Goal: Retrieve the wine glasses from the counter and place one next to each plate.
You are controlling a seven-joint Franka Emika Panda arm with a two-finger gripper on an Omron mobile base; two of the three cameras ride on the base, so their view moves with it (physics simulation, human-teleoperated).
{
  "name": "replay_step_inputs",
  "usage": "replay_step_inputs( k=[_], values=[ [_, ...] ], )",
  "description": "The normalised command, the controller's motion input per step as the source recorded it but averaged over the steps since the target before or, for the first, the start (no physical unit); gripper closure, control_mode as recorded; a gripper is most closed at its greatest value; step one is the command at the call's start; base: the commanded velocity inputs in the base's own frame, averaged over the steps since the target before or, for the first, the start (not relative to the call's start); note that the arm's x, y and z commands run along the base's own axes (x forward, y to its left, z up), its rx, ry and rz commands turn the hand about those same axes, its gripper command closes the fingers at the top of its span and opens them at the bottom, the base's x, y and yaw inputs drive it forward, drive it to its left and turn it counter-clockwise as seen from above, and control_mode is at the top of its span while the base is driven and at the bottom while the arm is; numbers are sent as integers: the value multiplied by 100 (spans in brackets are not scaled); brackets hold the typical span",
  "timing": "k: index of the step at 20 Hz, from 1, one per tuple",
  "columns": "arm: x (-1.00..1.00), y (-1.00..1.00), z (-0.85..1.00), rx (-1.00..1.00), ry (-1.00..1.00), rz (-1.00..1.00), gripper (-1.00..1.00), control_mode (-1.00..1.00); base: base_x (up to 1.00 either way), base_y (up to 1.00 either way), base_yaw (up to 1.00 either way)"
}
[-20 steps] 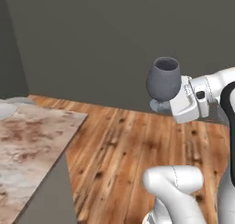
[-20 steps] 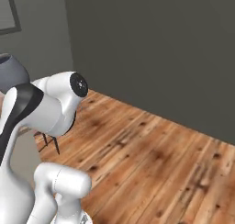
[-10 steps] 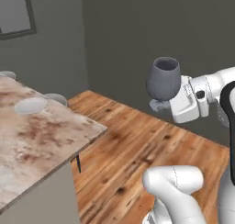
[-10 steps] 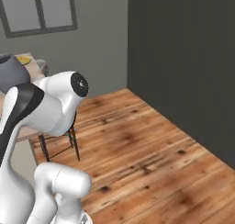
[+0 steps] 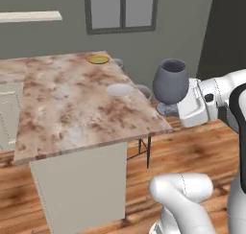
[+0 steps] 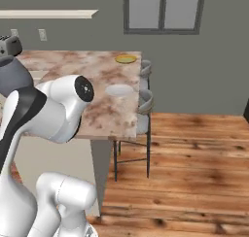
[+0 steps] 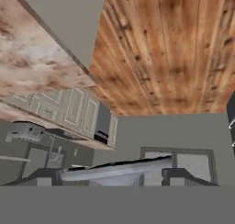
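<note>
Left base view: a blue-grey wine glass [image 5: 170, 83] stands upright at the right of centre, its bowl open at the top. Its stem and foot sit against the white hand, and the gripper [image 5: 174, 109] is closed on the foot. The glass hangs in the air just beyond the right edge of the counter [image 5: 72, 108], which fills the left and middle of the frame. On the stone top lie two plates: the white plate [image 5: 119, 89] near the right edge, a little left of the glass, and the yellow-rimmed plate [image 5: 98, 59] further back toward the top centre. Two chairs show behind the counter's right edge, partly hidden by the counter. A window [image 5: 121, 8] sits in the grey wall at the top, above a wooden floor [image 5: 192, 151].

Right base view: the glass [image 6: 14, 78] shows at the left edge as a dark rounded bowl, partly hidden by the arm. The counter [image 6: 104, 110] runs across the upper middle, with the white plate [image 6: 119, 90] near its right side and the yellow-rimmed plate [image 6: 126, 59] behind it. Two chairs [image 6: 145, 101] stand at the counter's right edge.

Hand view: the foot of the glass [image 7: 117, 171] lies as a pale band across the bottom, between the two dark fingertips [image 7: 176, 174]. The counter edge [image 7: 32, 58] fills the upper left, the floor the upper right
</note>
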Motion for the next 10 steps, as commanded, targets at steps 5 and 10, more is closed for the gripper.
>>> replay_step_inputs(
  k=[5,10],
  values=[
    [0,0,0,0,0,0,100,100,-45,-99,51],
    [0,0,0,0,0,0,100,100,-44,-100,25]
  ],
)
